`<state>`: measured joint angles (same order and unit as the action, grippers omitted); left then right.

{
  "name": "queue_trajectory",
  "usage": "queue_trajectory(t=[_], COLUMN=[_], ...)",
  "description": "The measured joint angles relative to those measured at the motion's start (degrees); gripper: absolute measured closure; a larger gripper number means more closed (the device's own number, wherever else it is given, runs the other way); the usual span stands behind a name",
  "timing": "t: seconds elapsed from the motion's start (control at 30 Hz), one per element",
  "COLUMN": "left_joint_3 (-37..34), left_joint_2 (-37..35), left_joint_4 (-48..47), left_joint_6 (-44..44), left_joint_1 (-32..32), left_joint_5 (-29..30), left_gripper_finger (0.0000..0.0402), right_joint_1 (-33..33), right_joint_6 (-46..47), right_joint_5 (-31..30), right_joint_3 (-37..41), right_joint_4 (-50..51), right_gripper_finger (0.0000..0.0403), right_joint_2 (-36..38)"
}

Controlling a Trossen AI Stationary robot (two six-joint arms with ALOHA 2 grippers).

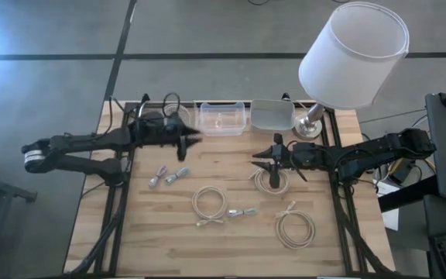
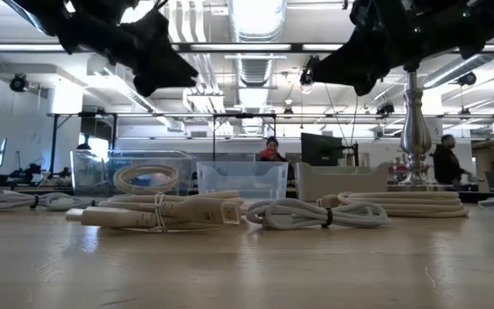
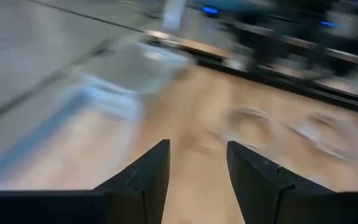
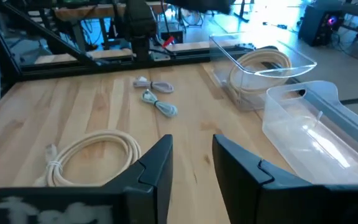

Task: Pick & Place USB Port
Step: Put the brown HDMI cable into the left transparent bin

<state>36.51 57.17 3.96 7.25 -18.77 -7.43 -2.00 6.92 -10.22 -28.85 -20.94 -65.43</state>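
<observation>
Hovering above the table [image 1: 238, 248], both jaws seemingly gape part-open, empty.

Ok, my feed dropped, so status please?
Left pincer open, empty, near the bins. Right pincer open above a coiled cable. Small USB cables loose on the table, untouched. Nothing blocking.

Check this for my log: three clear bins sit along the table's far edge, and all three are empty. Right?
Not quite. The left bin already holds a coiled cable, as the right wrist view shows, and the low view confirms it. The middle bin and the right bin look empty in the high view. All three do sit along the table's far edge.
</observation>
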Motion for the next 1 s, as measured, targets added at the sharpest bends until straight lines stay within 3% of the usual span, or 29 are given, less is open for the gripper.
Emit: queue_trajectory(t=[0.33,0.47,1.0], left_joint_3=[-0.1,-0.2,2.9], left_joint_2=[4.8,8.9,30.5], left_joint_4=[-1.5,-1.0,-0.7], left_joint_6=[-4.2,-3.8,-3.3], left_joint_1=[17.5,21.8,23.7], left_joint_5=[-1.5,2.5,7.8], left_gripper_finger=[0.0239,0.0239,0.0238], right_joint_1=[0.0,0.0,0.0], right_joint_6=[-0.1,-2.0,-3.1], right_joint_5=[2.9,2.8,2.8], right_joint_3=[-3.4,-5.3,-14.5], right_joint_4=[-1.0,-0.8,9.2], right_gripper_finger=[0.0242,0.0228,0.0218], right_joint_2=[-4.3,-7.7,-14.5])
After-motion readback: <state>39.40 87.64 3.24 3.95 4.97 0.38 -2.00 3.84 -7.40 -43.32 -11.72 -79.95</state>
